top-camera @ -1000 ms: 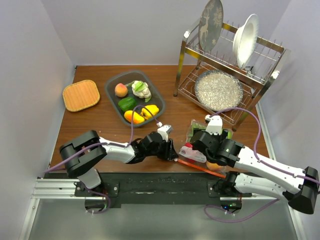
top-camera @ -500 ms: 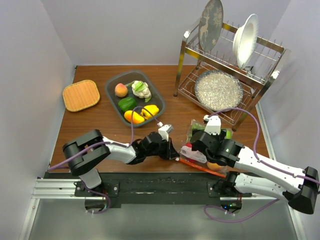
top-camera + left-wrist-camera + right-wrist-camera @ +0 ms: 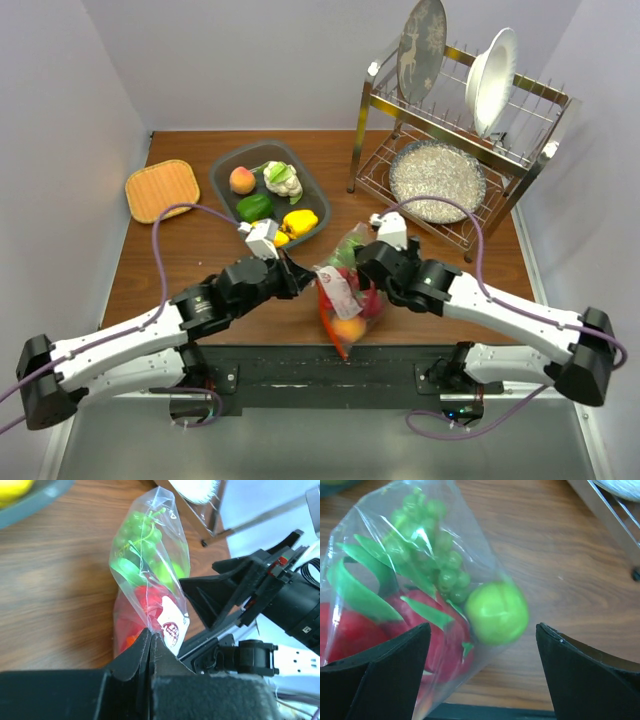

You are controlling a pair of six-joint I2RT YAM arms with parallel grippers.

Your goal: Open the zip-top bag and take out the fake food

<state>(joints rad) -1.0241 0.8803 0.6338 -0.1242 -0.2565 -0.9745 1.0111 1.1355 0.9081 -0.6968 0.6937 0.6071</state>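
The zip-top bag [image 3: 343, 292] hangs tilted above the table's front middle, and its orange-red zip strip [image 3: 333, 338] dangles at the low end. Inside is the fake food: green grapes [image 3: 432, 550], a green apple [image 3: 496, 612], a red dragon fruit and an orange piece [image 3: 349, 327]. My left gripper [image 3: 300, 277] is shut on the bag's plastic edge [image 3: 150, 630], beside a white label [image 3: 172, 630]. My right gripper [image 3: 482, 647] is open. Its fingers [image 3: 395, 672] straddle the bag's apple end without pinching it.
A grey tray [image 3: 224, 188] with several other toy foods sits at the back left, and a woven mat [image 3: 162, 190] lies left of it. A dish rack [image 3: 455, 140] with two plates and a white bowl [image 3: 436, 180] stands at the back right.
My left gripper has shut on the bag and lifted it off the table near the front edge, swinging it left and back. My right gripper followed it and stayed open.
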